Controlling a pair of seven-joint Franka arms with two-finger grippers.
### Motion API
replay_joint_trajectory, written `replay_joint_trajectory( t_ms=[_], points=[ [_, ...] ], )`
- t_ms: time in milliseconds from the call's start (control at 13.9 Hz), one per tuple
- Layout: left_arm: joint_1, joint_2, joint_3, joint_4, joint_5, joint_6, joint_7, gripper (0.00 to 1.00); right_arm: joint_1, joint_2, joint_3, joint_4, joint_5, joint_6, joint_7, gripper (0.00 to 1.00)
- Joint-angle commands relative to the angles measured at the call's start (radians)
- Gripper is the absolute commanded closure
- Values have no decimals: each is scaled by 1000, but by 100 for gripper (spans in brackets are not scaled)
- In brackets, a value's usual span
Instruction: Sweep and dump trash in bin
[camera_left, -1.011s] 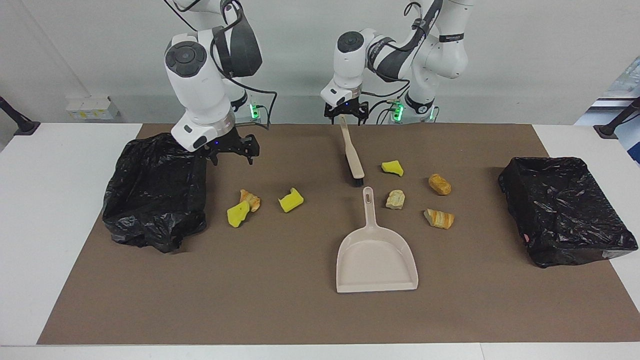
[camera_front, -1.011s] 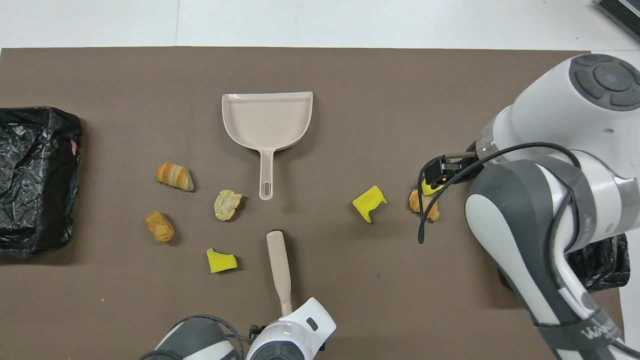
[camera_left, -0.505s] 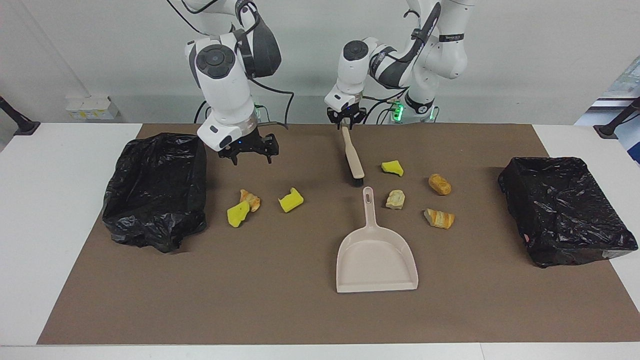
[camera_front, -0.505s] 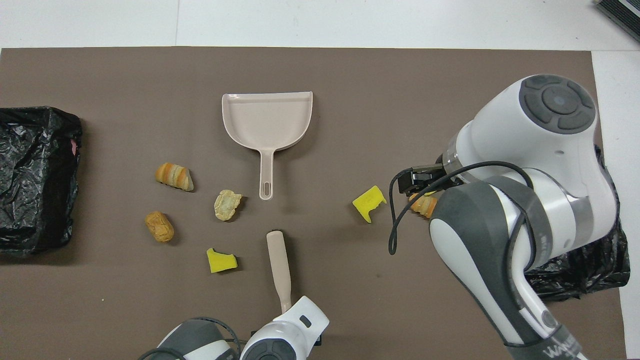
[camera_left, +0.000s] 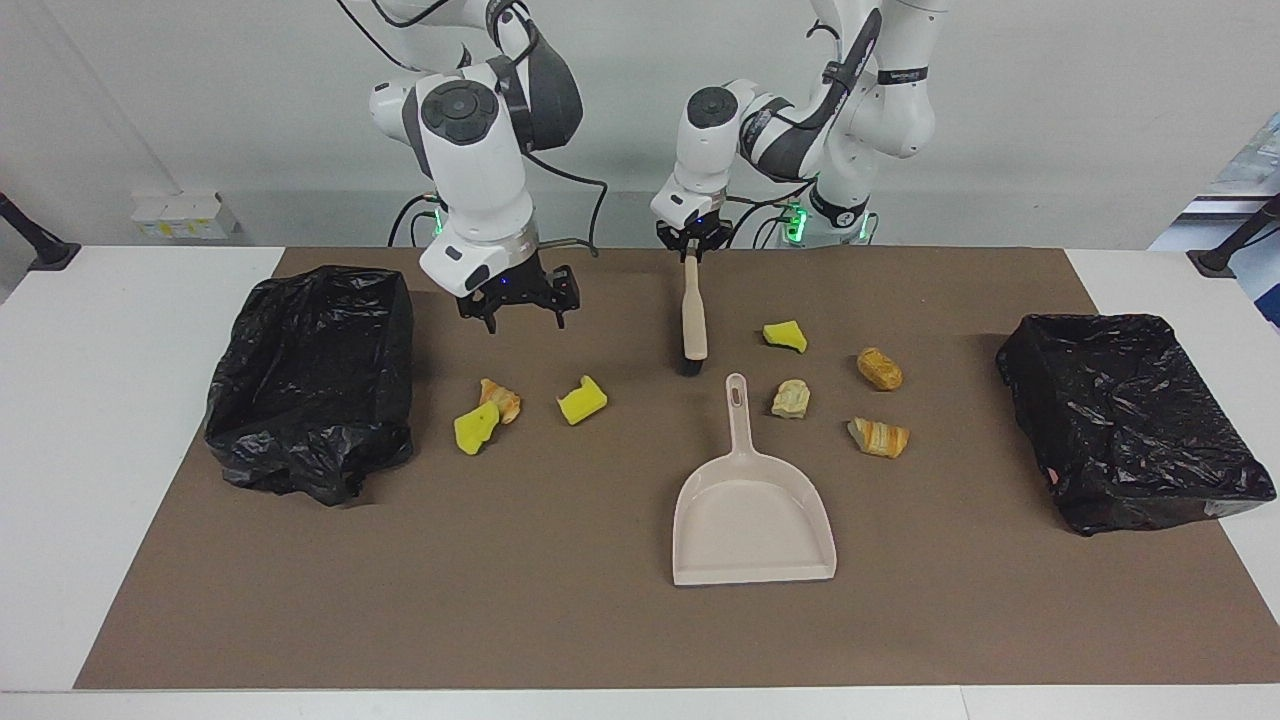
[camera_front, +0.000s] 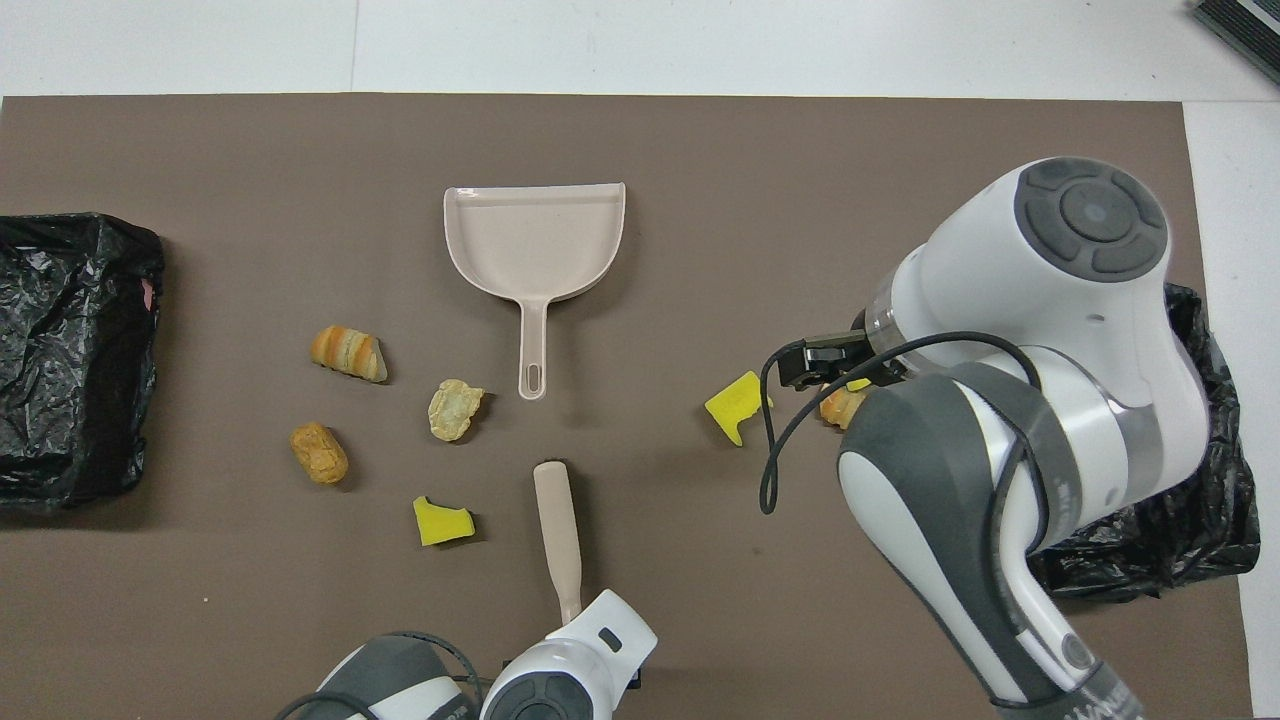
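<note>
1. The trash lies loose on the brown mat in two groups: a yellow sponge chunk (camera_left: 785, 335), a pale bread-like lump (camera_left: 791, 398), an orange bread roll (camera_left: 880, 368) and a striped tan crust (camera_left: 879, 438) toward the left arm's end; two more yellow sponge pieces (camera_left: 581, 400) (camera_left: 475, 427) and an orange crust (camera_left: 501, 399) under and just in front of the right gripper's fingers. None of it has been swept yet.

2. The long-handled beige brush (camera_left: 692, 315) has swung from a slant to nearly straight over the last second, its dark bristles resting on the mat between the two groups and close to the handle of the beige plastic dustpan (camera_left: 752, 510).

3. The left gripper (camera_left: 692, 243) has clenched its fingers on the tip of the brush handle; a second ago they stood open around it. The sweeping tool looks secured.

4. The right gripper (camera_left: 518, 303), fingers spread and empty, has travelled away from the crumpled black bin bag (camera_left: 310, 380) at its end of the counter and now hangs over the mat above the nearer scraps.

5. A second black-lined bin (camera_left: 1130, 420) sits at the left arm's end, well apart from both sets of fingers.

6. Judged next: the dustpan needs a holder before sweeping starts.
</note>
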Motion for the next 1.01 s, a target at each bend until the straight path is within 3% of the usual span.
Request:
replay_joint_trajectory(
  t_ms=[0,361,577,938],
  points=[
    [71,5,2,70,-12,-116,49,100,22,13,-2,-13,20,57,30,0],
    [224,15,2,68,34,-136,147,100,57,72,-2,13,23,149,101,0],
    [307,14,2,67,74,-153,193,100,129,105,-2,15,46,233,182,0],
    [389,-67,7,93,77,-258,287,100,241,183,-4,48,23,322,338,0]
  ],
)
